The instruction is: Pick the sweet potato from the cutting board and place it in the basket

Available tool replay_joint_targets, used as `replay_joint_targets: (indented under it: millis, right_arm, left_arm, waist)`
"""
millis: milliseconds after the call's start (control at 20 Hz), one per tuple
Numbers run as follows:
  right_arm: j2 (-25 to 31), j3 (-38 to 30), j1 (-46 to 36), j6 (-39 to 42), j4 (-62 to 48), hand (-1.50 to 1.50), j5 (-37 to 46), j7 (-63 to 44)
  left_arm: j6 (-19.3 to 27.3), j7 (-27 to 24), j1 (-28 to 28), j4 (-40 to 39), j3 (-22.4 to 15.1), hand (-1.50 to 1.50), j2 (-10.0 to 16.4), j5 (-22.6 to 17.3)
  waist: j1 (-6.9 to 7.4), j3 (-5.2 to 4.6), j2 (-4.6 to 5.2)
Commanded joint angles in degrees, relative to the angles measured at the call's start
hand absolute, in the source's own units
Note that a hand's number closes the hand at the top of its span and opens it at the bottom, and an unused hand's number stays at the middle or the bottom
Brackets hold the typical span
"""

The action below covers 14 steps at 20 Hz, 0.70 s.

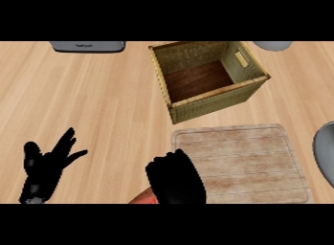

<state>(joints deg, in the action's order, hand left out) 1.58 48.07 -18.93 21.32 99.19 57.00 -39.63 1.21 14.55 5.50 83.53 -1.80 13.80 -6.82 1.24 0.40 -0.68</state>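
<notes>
The black right hand (173,179) has its fingers curled down round the reddish-orange sweet potato (145,196). Only a small rounded patch of the potato shows, under the hand's lower left side; the rest is hidden. Just right of this hand lies the pale square wooden cutting board (243,162), and beyond it stands the square woven basket (208,79) with a dark wood floor. Well left of it, the black left hand (48,167) rests over the light wooden counter (70,95) with fingers spread.
</notes>
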Motion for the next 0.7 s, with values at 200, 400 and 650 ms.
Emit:
replay_joint_targets:
  millis: [200,400,650]
  right_arm:
    - [-1.55,-2.34,-3.54,-24.21,18.23,1.50,-12.43,-11.22]
    - [-1.57,-3.72,-14.92,-29.33,21.28,1.50,-11.63,-23.32]
    - [-1.57,-14.70,-30.89,-24.93,17.78,1.50,-12.41,-33.69]
  left_arm:
    - [0.27,1.15,2.73,-1.47,-1.92,0.00,-0.79,1.41]
    - [-0.31,1.25,2.46,-2.26,-1.19,0.00,0.13,1.29]
    - [0.22,1.59,2.47,-1.52,-0.51,0.00,0.26,1.29]
  waist:
    - [0.43,-0.37,0.34]
    - [0.28,-0.59,0.13]
    - [-0.06,-0.66,0.15]
